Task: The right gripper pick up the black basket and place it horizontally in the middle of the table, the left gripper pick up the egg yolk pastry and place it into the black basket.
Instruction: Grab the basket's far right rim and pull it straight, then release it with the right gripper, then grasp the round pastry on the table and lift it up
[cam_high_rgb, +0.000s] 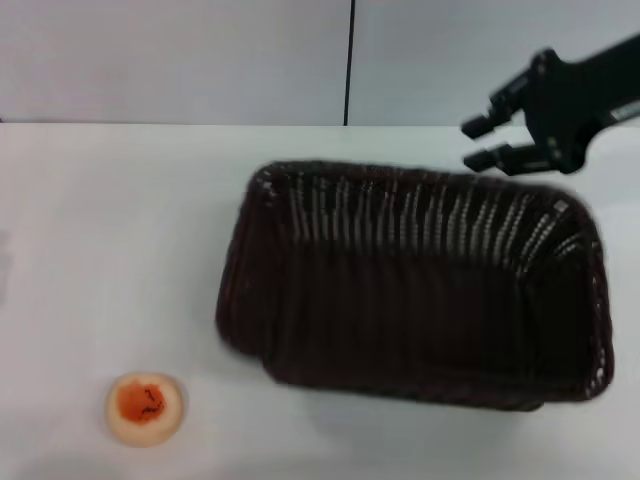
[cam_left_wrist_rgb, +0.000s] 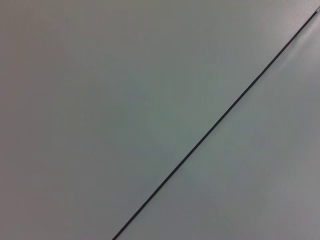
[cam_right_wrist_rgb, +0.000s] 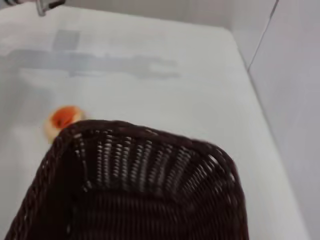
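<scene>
One woven wicker black basket (cam_high_rgb: 420, 300) and one round egg yolk pastry (cam_high_rgb: 146, 407) on smooth white table (cam_high_rgb: 100, 250); right gripper (cam_high_rgb: 483, 143) fingers parted, holding nothing.

Right gripper (cam_high_rgb: 483, 142) at far right, arm entering from the right edge, its 2 fingers (cam_high_rgb: 474, 127) pointing left, parted, holding nothing. Left arm out of sight in the head view.

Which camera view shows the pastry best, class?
The head view: the whole pastry lies unobstructed on the table, left of the basket. The right wrist view shows it only partly, behind the basket's rim. The left wrist view shows none of it.
</scene>
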